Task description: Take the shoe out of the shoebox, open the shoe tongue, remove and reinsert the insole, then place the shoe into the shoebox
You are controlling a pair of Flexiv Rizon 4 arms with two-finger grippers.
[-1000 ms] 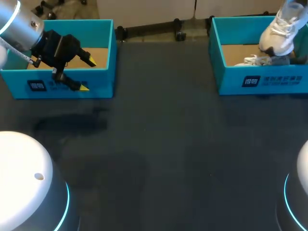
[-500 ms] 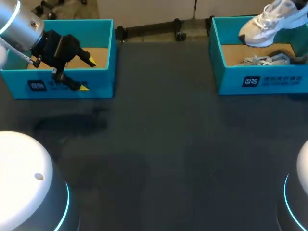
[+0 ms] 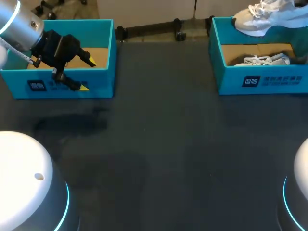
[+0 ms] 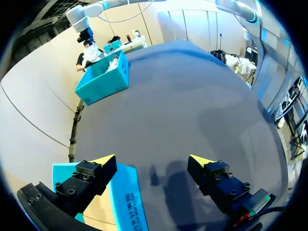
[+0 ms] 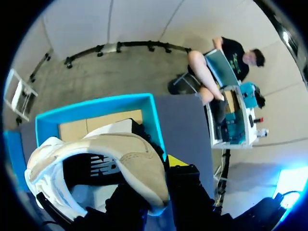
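Right tool clamped on a pale beige-and-white lace-up sneaker, gripped near the heel. One yellow tip showing beside the shoe, the other hidden beneath it. Sneaker held in the air above the far rim of an open teal cardboard shoebox at the table's far right, touching nothing else. Second white sneaker lying inside that shoebox on its brown floor. Left tool empty, fingers wide apart, hanging at the front wall of a second teal cardboard box at the far left. One tip over the inside of that box, the other outside over the dark table.

Judged progress: first step, taking the shoe out, nearly done, with the sneaker lifted clear but not yet set down on the table. Left to do: opening the tongue, pulling the insole out and putting it back, returning the shoe to the shoebox. Tongue and insole state not readable from these views.
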